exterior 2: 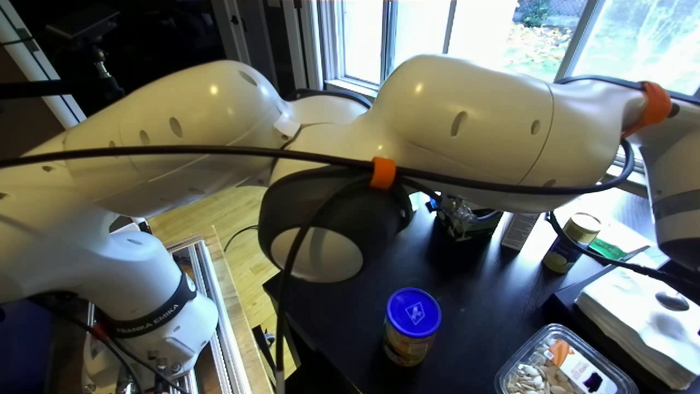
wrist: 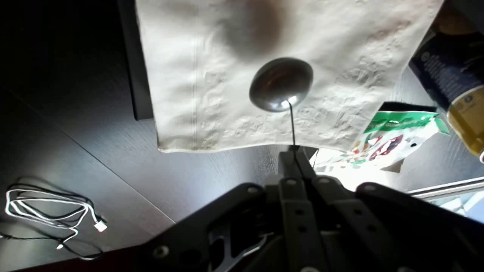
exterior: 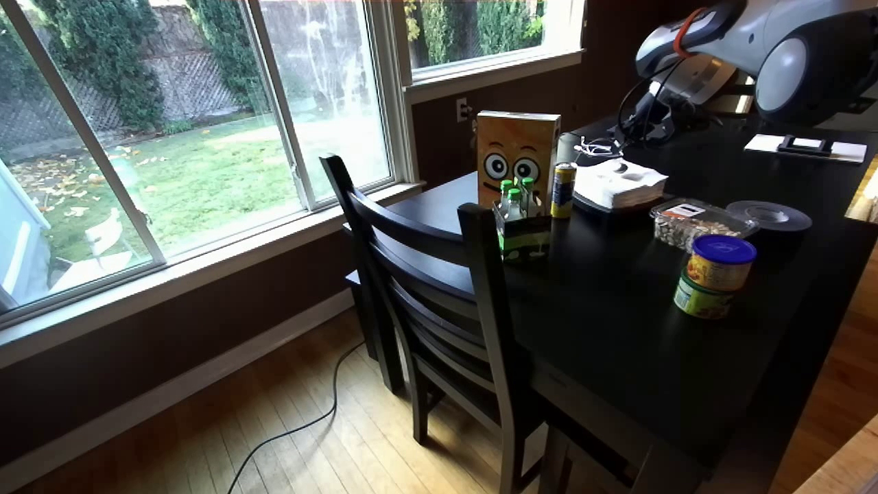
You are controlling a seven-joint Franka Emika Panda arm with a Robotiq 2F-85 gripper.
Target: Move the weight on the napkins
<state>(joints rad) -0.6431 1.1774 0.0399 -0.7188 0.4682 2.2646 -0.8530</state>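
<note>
- Wrist view: gripper (wrist: 297, 159) clenched on the thin rod (wrist: 292, 124) of the weight (wrist: 281, 85).
- Weight's rounded metal head lies over the napkins (wrist: 174, 87), a white, square, embossed stack in a dark holder (wrist: 140, 90). Whether it touches them: cannot tell.
- Cable (wrist: 49, 221) looped near an edge of the table (wrist: 211, 177); packet (wrist: 385, 147) and jar (wrist: 450, 71) just beside the stack.
- In an exterior view: box (exterior: 518, 147) upright near the table edge nearest the window (exterior: 329, 103); carton (exterior: 525, 240) of green-capped bottles (exterior: 514, 206) just before it, nearer the edge where the chair (exterior: 411, 230) stands.
- Napkins and weight inward of the window edge, between jar and tub (exterior: 675, 230). Tape (exterior: 792, 221) beside the tub; cans (exterior: 717, 274) stacked nearer the closest corner.
- In an exterior view: arm (exterior 2: 465, 120) spans above the table. Cans inward of the left-hand corner, tub to their right, napkins beyond the tub.
</note>
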